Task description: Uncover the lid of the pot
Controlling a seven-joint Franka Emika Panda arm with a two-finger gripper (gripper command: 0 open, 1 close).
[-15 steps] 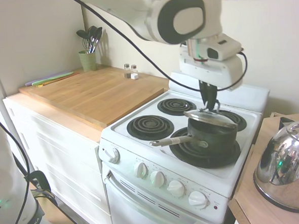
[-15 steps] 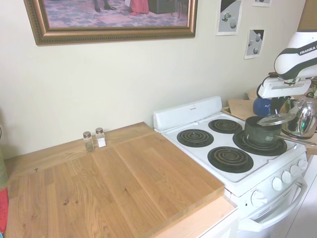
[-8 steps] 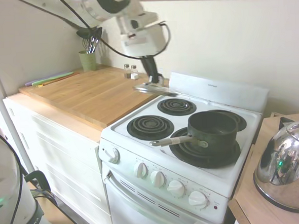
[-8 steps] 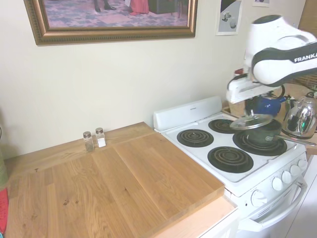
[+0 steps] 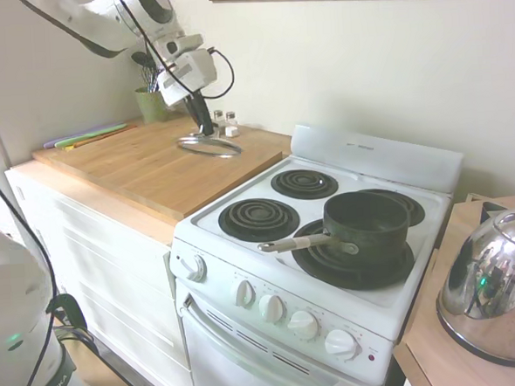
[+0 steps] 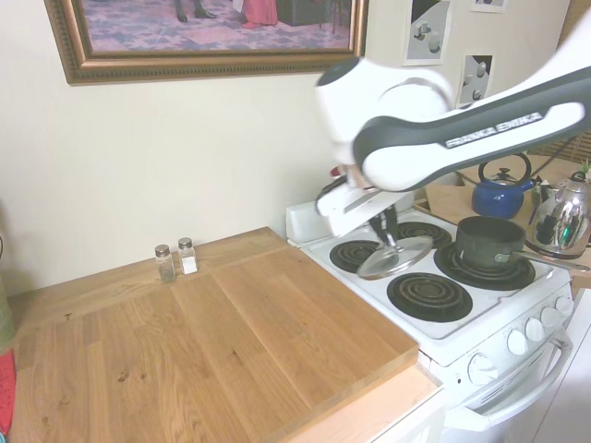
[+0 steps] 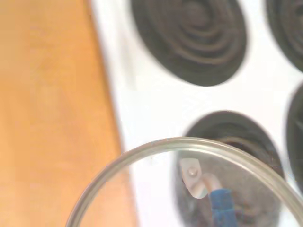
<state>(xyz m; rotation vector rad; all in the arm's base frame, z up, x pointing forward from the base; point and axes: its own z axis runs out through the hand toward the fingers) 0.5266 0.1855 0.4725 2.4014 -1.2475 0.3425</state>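
Gripper [image 5: 206, 131] fingers closed on loop handle of lid [image 5: 209, 145], held well up in the air, near border of wooden counter [image 5: 142, 165] and stove. Pot [image 5: 365, 224] open on near-right burner. Lid: glass, stiff, prob. breakable, slick; grip handle only.

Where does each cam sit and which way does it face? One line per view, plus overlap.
First exterior view: in front of the stove, off its pot-side corner, facing the wall; arm enters from the picture's left, gripper holding the lid in the air near the border of counter and stove.
Second exterior view: over the counter, looking toward the stove; arm enters from the right.
Wrist view: looks down through the lid at burners and counter edge; no fingers visible.
Shared: both exterior views show the lid, the uncovered pot and the kettle.
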